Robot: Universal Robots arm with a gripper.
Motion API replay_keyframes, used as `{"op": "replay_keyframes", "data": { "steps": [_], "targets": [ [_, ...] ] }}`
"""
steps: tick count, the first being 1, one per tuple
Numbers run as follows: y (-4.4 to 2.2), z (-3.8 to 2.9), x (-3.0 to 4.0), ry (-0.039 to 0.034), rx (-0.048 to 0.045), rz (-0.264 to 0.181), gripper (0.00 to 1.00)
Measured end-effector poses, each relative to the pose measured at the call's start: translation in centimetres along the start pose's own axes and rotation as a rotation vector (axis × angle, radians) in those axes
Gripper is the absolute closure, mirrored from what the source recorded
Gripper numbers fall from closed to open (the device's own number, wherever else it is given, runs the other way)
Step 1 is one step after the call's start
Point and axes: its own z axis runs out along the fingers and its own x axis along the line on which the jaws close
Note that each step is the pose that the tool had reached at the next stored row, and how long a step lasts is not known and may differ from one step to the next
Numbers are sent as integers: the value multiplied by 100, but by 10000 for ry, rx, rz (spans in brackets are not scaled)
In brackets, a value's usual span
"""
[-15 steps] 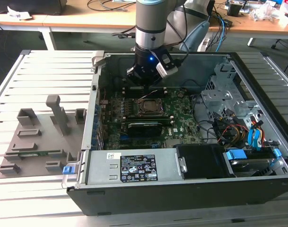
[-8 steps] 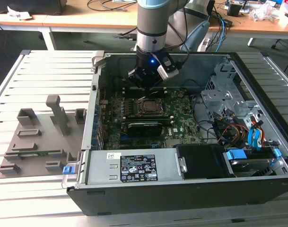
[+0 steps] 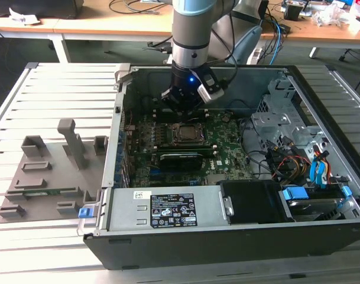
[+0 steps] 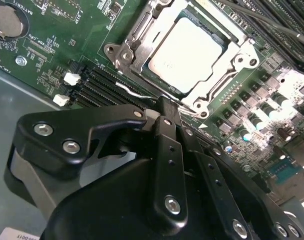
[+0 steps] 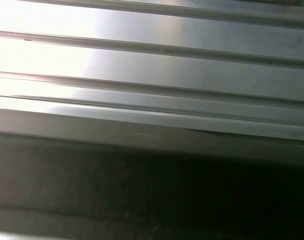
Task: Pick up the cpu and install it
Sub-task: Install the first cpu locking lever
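The cpu (image 4: 186,55), a pale silver-grey square chip, lies flat inside the metal-framed socket (image 4: 137,50) on the green motherboard (image 4: 52,45). In the second wrist view my gripper (image 4: 164,107) hangs just beside the socket's edge with its black fingers (image 4: 167,150) drawn together and nothing between them. In the exterior view the gripper (image 3: 182,105) hovers inside the open computer case (image 3: 227,236), just behind the socket (image 3: 187,135).
Grey moulded holder blocks (image 3: 49,171) sit on the slatted metal table (image 3: 55,89) at the exterior view's left. Memory slots (image 4: 104,82), cables (image 3: 286,163), a drive cage (image 3: 274,118) and the power supply (image 3: 168,210) crowd the case. The first wrist view shows metal slats (image 5: 152,65).
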Motion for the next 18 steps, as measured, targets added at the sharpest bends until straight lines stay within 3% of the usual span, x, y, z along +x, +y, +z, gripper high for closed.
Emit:
{"op": "replay_keyframes", "data": {
  "steps": [6, 12, 18],
  "targets": [
    [-6, 47, -69, 0, -1, -1, 89],
    [-21, 83, -217, 1, 2, -1, 89],
    [-12, 80, -228, -4, -6, -38, 89]
  ]
}}
